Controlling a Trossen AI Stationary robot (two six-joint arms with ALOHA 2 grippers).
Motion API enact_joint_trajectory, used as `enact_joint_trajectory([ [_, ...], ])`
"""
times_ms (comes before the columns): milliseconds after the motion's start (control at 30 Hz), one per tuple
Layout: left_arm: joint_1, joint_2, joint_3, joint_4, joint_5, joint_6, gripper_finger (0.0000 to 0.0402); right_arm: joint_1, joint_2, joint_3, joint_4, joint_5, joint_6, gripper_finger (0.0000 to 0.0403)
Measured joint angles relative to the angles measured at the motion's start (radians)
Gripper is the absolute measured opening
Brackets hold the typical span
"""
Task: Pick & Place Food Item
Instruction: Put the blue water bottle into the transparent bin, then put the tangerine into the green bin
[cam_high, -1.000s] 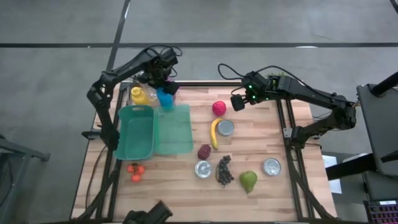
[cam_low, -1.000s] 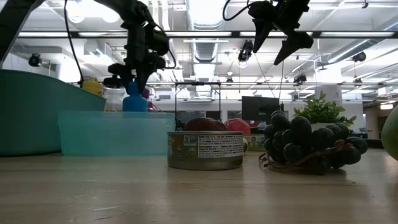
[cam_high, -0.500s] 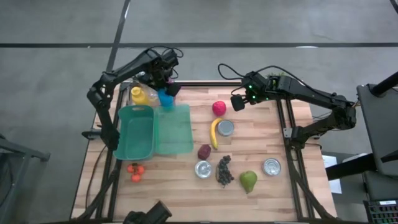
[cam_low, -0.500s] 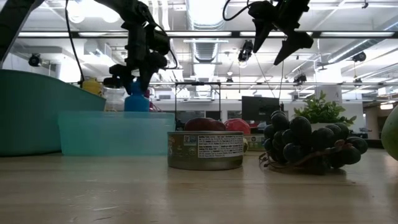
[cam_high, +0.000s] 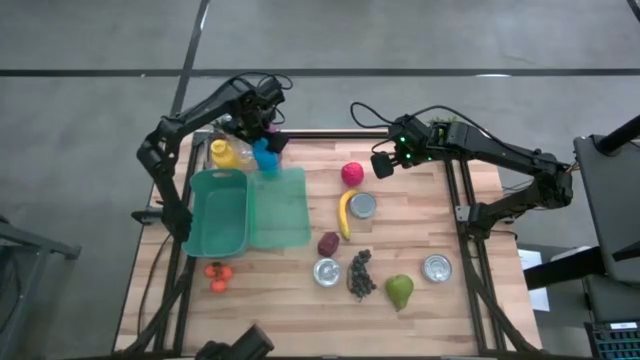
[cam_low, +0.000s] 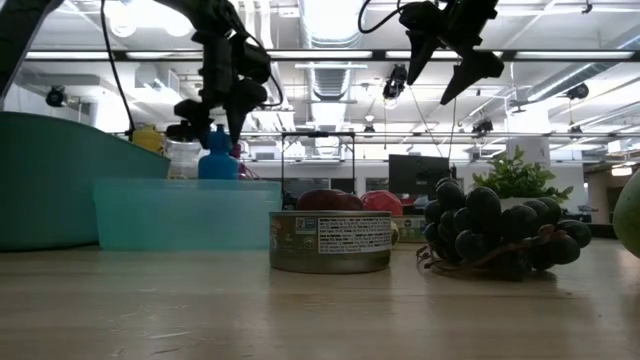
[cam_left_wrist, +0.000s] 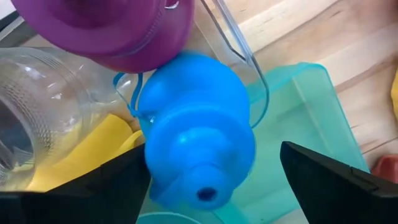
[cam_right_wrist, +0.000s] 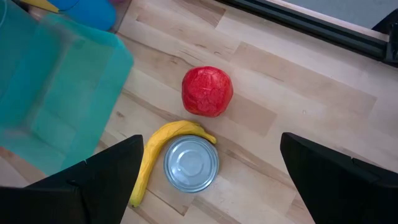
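high view, left gripper (cam_high: 258, 128): at counter's back-left corner, over the blue bottle (cam_high: 265, 157); finger state not readable from here
high view, right gripper (cam_high: 381, 166): raised over back of the counter (cam_high: 420, 225), just beside the red apple (cam_high: 352, 173), holding nothing
high view, bins: green basket (cam_high: 219, 212) on the left, clear teal tub (cam_high: 281, 207) touching its right side
high view, bottles: yellow bottle (cam_high: 224, 153) beside the blue one, behind the bins
high view, food: banana (cam_high: 344, 213) touching a tin can (cam_high: 363, 205); dark plum (cam_high: 328, 243); grapes (cam_high: 360, 273); green pear (cam_high: 400, 291); two more cans (cam_high: 327, 271) near front; tomatoes (cam_high: 218, 277) front left
low view, left gripper (cam_low: 212, 113): fingers spread, hanging around the blue bottle's (cam_low: 217, 162) neck, not clamped
low view, right gripper (cam_low: 446, 62): up high, fingers apart, empty
low view, front: tin can (cam_low: 331, 241) next to grapes (cam_low: 498, 237); teal tub (cam_low: 185, 213) at left
left wrist view, blue bottle (cam_left_wrist: 198, 152): upright, cap toward camera, between two dark fingers (cam_left_wrist: 339, 180) that stand wide and apart from it
left wrist view, neighbours: purple lid (cam_left_wrist: 115, 30) and clear bottle (cam_left_wrist: 34, 143) touching the blue one; teal tub (cam_left_wrist: 305, 121) just beside
right wrist view, right gripper: fingers (cam_right_wrist: 336, 180) wide open, nothing between
right wrist view, food: red apple (cam_right_wrist: 207, 91), banana (cam_right_wrist: 158, 157), tin can (cam_right_wrist: 191, 163) on the counter (cam_right_wrist: 292, 106); banana touches can
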Motion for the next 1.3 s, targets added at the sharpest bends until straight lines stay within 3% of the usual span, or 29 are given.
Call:
enact_joint_trajectory([
  [500,0.000,-0.055,0.001,-0.012,0.000,-0.003,0.0355,0.000,0.000,0.000,0.000,0.000,0.000,0.0378],
  [1133,-0.005,-0.286,-0.005,0.066,-0.064,0.022,0.0355,0.000,0.000,0.000,0.000,0.000,0.000,0.0378],
  [1300,-0.052,-0.345,-0.030,0.089,-0.081,0.037,0.0355,0.000,0.000,0.000,0.000,0.000,0.000,0.0378],
])
